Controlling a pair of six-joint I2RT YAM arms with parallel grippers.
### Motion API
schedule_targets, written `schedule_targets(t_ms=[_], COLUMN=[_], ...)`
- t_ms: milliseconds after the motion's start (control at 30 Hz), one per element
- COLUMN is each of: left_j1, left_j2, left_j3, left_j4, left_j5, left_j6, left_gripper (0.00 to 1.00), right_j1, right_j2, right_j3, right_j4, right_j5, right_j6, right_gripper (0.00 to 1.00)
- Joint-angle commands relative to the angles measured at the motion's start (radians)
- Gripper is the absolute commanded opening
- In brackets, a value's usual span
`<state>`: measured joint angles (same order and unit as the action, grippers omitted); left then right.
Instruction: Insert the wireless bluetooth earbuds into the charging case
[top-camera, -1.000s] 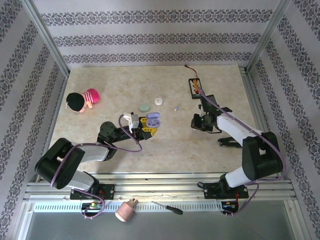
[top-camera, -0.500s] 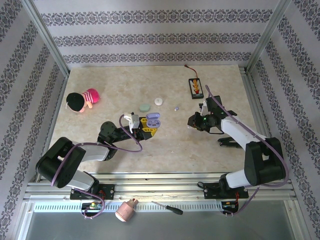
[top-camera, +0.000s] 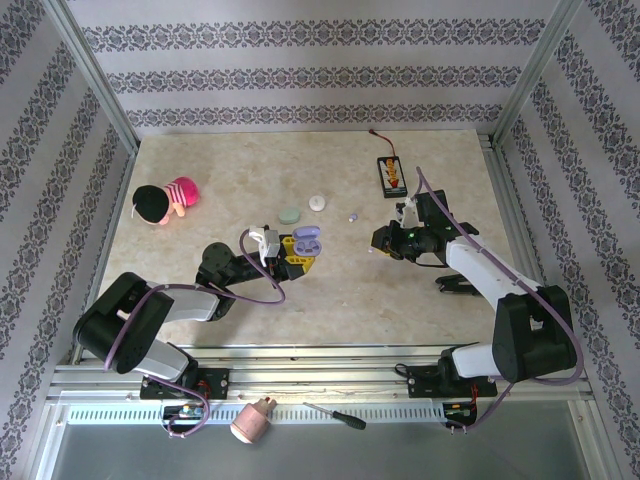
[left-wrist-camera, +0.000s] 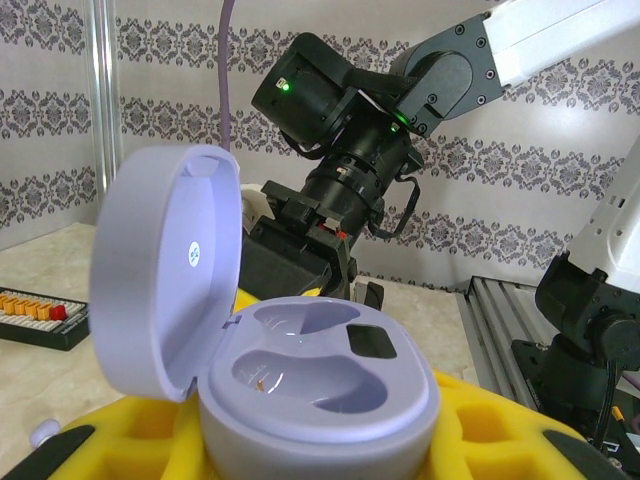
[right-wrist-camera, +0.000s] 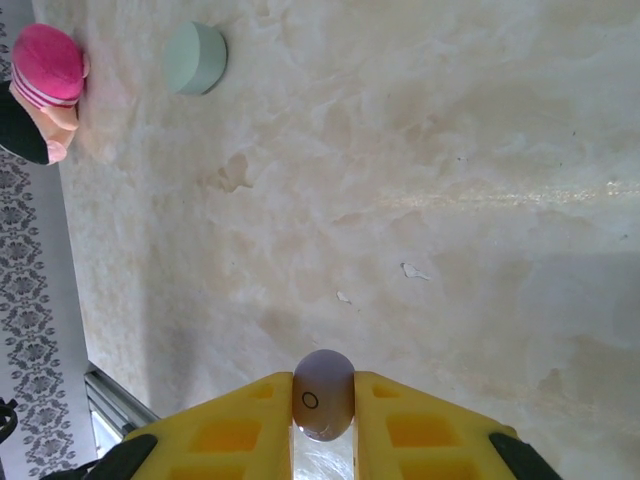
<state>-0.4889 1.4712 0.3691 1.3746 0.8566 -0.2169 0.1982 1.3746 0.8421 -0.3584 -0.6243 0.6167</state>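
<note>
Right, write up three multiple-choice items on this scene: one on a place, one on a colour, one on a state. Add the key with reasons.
1. Where does the pink plush toy lie?
A) at the right edge
B) at the far left of the table
C) inside the case

2. What colour is the charging case in the left tool?
A) green
B) black
C) lavender

3. What state is the right tool in?
A) shut on an earbud
B) wide open and empty
C) shut on the toy

Key:
1 B, the top view shows the toy near the left wall.
2 C, the left wrist view shows a lavender body and a raised lid.
3 A, the right wrist view shows the earbud pinched between the yellow fingers.
</note>
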Motion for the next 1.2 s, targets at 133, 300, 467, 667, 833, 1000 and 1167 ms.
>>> schedule_targets(t_ms=[133,300,467,667,833,1000,1167], left_j1=[0.013,0.012,0.013,0.013,0.013,0.013,0.013], left_j2=[0.009,0.015,0.019,0.020,0.026,0.030,0.028], left_j3=[0.024,0.025,0.037,0.039,0.037,0.036,0.033], left_j4=[0.053,0.053,0.053,0.053,0.053,0.053,0.053], left_j5=[0.014,0.013,0.022,0.028,0.030,0.034,0.035], left_j6=[0.010,0.007,0.004,-0.001,0.001,0.002,0.002], left_gripper=[0.33,0.33,0.33,0.33,0.33,0.33,0.33], right_j1=[-0.005,-0.007,-0.012,-0.029,-0.036,-0.037,-0.039], right_j2=[-0.013,0.001,0.030,0.073,0.118,0.132,0.144], right_j3=[-0.032,-0.045,-0.034,-0.039,-0.034,-0.034,-0.034], right_j4=[0.022,0.072,0.066,0.081,0.086,0.097,0.090], right_j5=[-0.062,-0.121,-0.145,-0.187,-0.206,-0.217,-0.232], right_j6=[0.055,0.090,0.110,0.169,0.179,0.193,0.190], right_gripper=[0.19,0.19,0.19,0.19,0.19,0.19,0.19])
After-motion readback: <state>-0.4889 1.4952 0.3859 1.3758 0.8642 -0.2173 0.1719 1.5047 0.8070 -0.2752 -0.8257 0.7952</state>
